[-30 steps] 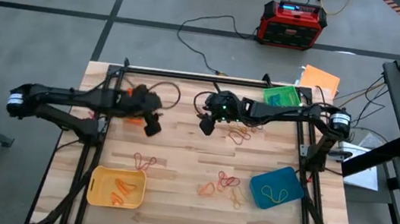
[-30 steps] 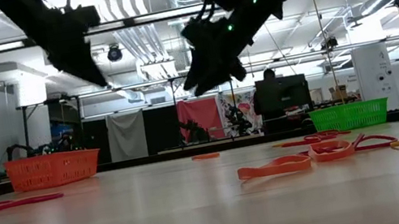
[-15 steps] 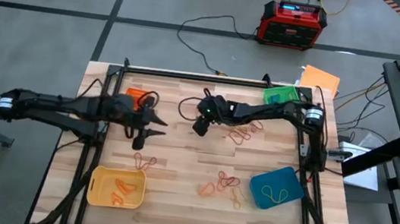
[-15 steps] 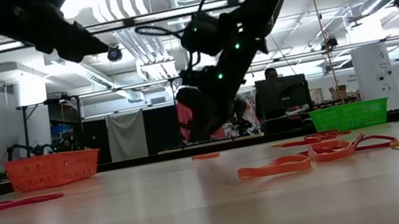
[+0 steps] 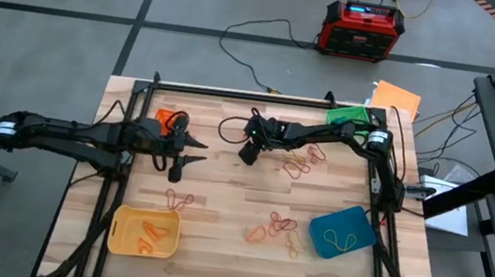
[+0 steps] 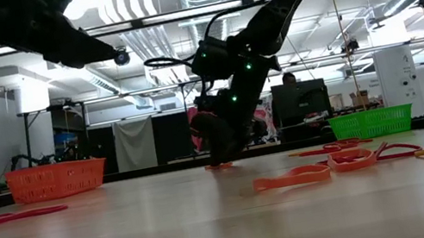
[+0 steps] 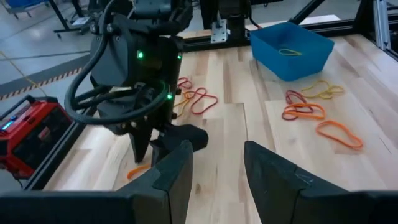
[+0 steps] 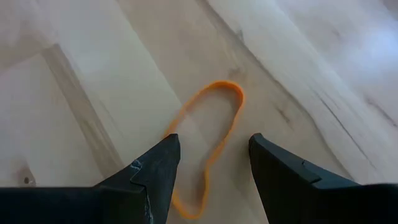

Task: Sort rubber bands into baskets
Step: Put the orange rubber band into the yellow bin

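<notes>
My right gripper (image 5: 245, 156) is open and low over the table's far middle, pointing down. Its fingers stand on either side of an orange rubber band (image 8: 209, 142) that lies flat on the wood; the band also shows in the low view (image 6: 220, 166). My left gripper (image 5: 199, 152) is open and empty, level, pointing toward the right gripper from the table's left. The orange basket (image 5: 168, 116) stands behind it at the far left, the green basket (image 5: 350, 119) at the far right, the blue basket (image 5: 342, 232) near right, and the yellow basket (image 5: 144, 231) near left.
Red bands (image 5: 180, 198) lie near the yellow basket, a mixed cluster (image 5: 278, 226) left of the blue basket, and more (image 5: 298, 167) under the right arm. A yellow band lies in the blue basket and orange ones in the yellow basket. A red-black box (image 5: 362, 30) stands on the floor beyond the table.
My right gripper has gone down, ending just above the wood over the orange band. My left gripper has tipped from pointing down to lying level, pointing toward the table's right.
</notes>
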